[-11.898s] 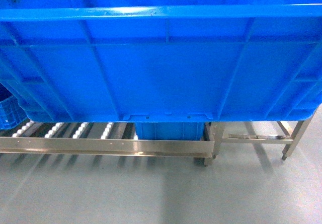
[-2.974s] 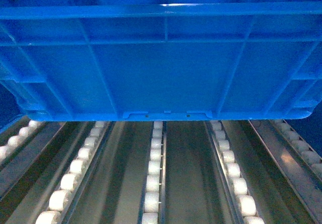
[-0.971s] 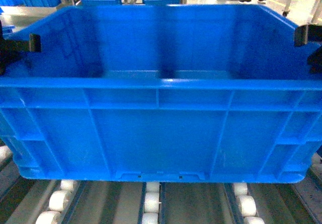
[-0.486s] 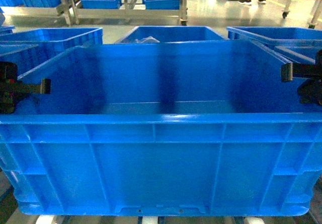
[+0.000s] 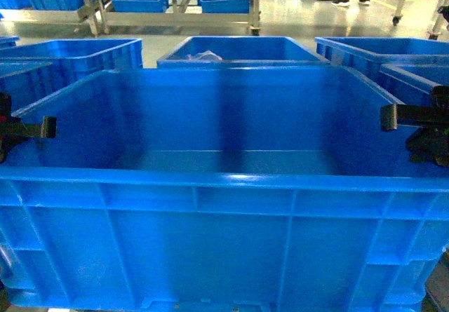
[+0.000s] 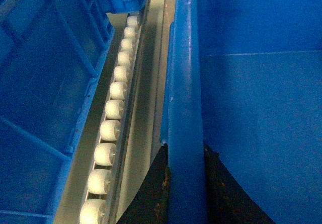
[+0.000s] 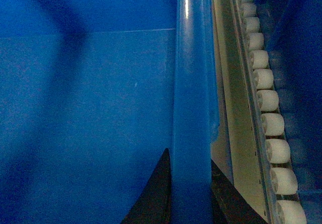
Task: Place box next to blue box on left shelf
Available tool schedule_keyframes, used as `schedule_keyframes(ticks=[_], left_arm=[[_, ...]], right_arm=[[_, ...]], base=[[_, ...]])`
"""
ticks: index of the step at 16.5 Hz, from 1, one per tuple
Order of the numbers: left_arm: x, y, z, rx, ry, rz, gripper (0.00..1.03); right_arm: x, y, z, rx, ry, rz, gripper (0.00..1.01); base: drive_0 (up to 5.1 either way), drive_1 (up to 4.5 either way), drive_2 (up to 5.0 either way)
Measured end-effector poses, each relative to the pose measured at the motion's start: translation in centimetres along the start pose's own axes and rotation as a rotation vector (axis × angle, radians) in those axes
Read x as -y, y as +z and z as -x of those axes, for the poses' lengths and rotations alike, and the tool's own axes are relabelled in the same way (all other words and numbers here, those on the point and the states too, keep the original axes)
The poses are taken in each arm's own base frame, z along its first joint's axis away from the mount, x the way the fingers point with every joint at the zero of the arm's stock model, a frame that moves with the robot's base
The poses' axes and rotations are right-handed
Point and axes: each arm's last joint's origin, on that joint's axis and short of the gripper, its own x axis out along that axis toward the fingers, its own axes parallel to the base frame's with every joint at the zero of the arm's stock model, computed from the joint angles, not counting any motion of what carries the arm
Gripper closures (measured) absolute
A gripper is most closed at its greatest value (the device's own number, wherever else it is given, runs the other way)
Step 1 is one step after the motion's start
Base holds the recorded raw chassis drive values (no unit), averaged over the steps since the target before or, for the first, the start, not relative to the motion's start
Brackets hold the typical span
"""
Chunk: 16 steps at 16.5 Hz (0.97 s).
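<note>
Box (image 5: 224, 207) apparently seated on left shelf (image 6: 108, 128); left gripper (image 6: 185, 183) and right gripper (image 7: 190, 189) clamp its 9 and 3 o'clock rims; release remains.

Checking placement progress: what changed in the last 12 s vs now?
The box went from held high in front of the left shelf to low among other crates, its base dropping onto the rollers, its lower edge still just in head view. Unchanged: left gripper and right gripper still clamp the side rims.
</note>
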Motion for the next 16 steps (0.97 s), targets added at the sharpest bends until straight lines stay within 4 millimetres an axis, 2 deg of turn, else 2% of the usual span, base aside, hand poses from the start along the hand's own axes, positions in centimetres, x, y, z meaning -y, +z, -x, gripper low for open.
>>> schedule_keyframes(ticks=[2,4,7,10,11,13,14,15,16], left_arm=[[0.0,0.0,0.0,0.026,-0.01,0.007,0.92],[0.4,0.2,0.1,0.1,0.039,-0.022,0.72],[-1.3,3.2,1.4,0.292,0.185,0.062,0.39],[-0.7,3.8,1.9,0.332,0.145,0.073,0.05],[-0.7,3.8,1.9,0.334,0.147,0.076,0.06],[-0.9,3.8,1.9,0.332,0.156,0.081,0.05],[-0.9,3.8,1.9,0.351,0.143,0.086,0.06],[-1.6,3.2,2.2,0.498,0.019,0.122,0.18],[-1.8,1.7,2.9,0.546,-0.072,0.125,0.29]], right_arm=[[0.0,0.1,0.0,0.01,-0.002,-0.001,0.92],[0.0,0.3,0.0,0.06,0.01,0.038,0.73],[0.2,1.8,0.8,0.202,0.003,0.036,0.4],[0.4,2.4,1.3,0.267,-0.04,0.02,0.06],[0.5,2.4,1.3,0.266,-0.043,0.02,0.03],[0.5,2.4,1.3,0.266,-0.042,0.02,0.03],[0.6,2.3,1.1,0.392,-0.03,0.024,0.08],[1.5,0.9,1.2,0.541,-0.025,0.055,0.2],[2.7,-1.1,1.7,0.605,-0.036,0.073,0.31]], base=[[0.0,0.0,0.0],[0.0,0.0,0.0],[0.0,0.0,0.0],[0.0,0.0,0.0],[0.0,0.0,0.0],[0.0,0.0,0.0],[0.0,0.0,0.0],[0.0,0.0,0.0],[0.0,0.0,0.0]])
